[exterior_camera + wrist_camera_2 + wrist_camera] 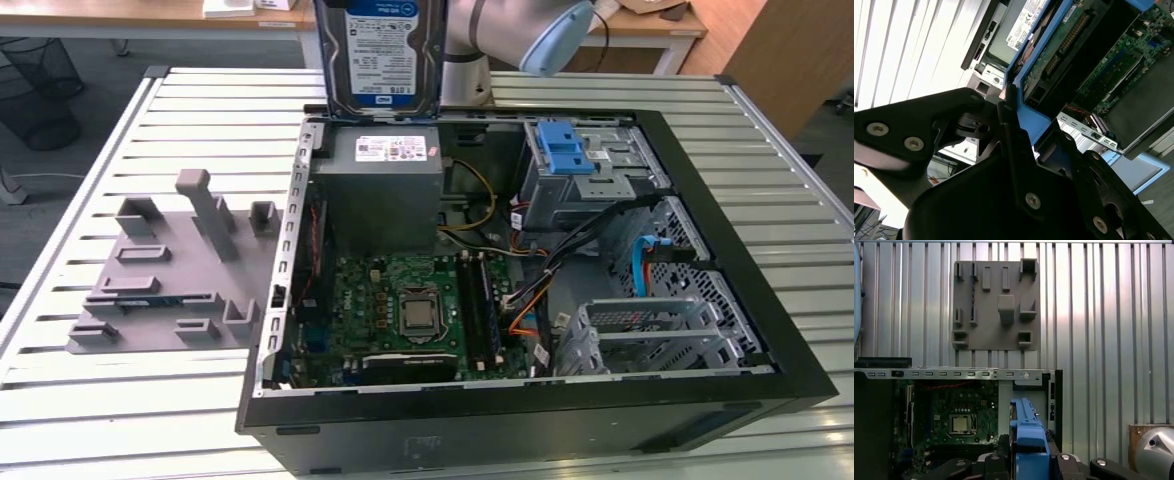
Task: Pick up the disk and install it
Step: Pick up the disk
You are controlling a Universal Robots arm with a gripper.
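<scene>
The disk hangs upright in the air over the far rim of the open computer case, its blue-and-white label facing the exterior view. In both wrist views its bright blue carrier frame sits clamped between black fingers. My gripper is shut on that frame. The drive's green circuit board shows in the second wrist view. Below the disk lies the case interior.
Inside the case are a grey power-supply box, the motherboard, a blue latch on a metal cage and a silver drive cage. A grey fixture plate lies on the slatted table at the exterior view's left.
</scene>
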